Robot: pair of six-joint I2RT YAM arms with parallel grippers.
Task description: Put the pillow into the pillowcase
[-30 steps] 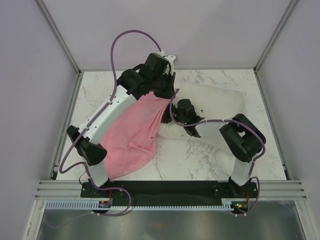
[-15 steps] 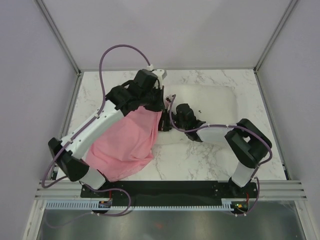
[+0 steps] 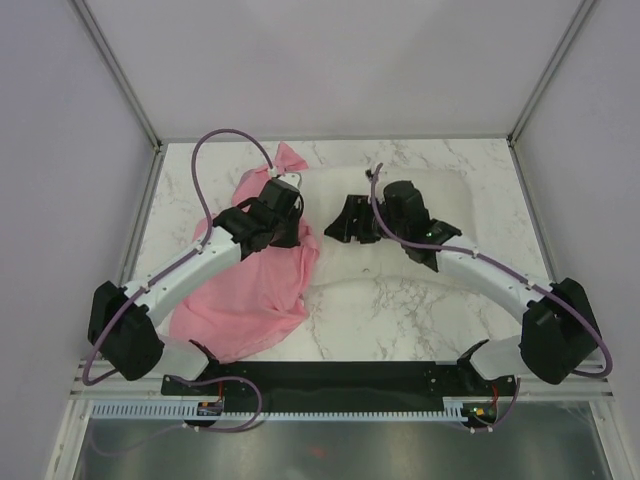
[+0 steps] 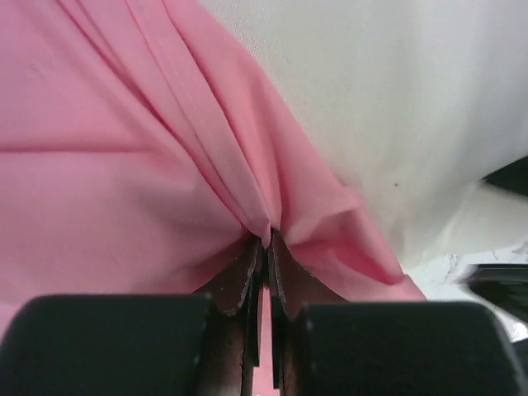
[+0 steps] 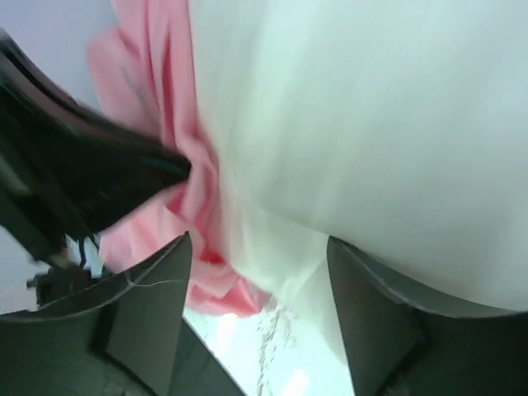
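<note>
Crumpled shiny pink pillowcase (image 3: 250, 300) beside puffy white pillow (image 3: 458, 197) on marble worktop (image 3: 400, 310), fold pinched tight in left hand (image 4: 266, 241), right hand (image 5: 256, 246) spread wide.

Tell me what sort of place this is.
Probably a robotics lab test cell: a marble-patterned tabletop boxed in by plain lilac walls on aluminium frame posts, with two robot arms bolted to a black base plate.

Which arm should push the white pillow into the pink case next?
Right, I think. The right claw is open at the pillow, with nothing in it. The left claw is shut on the pillowcase, busy pinching a fold.
</note>
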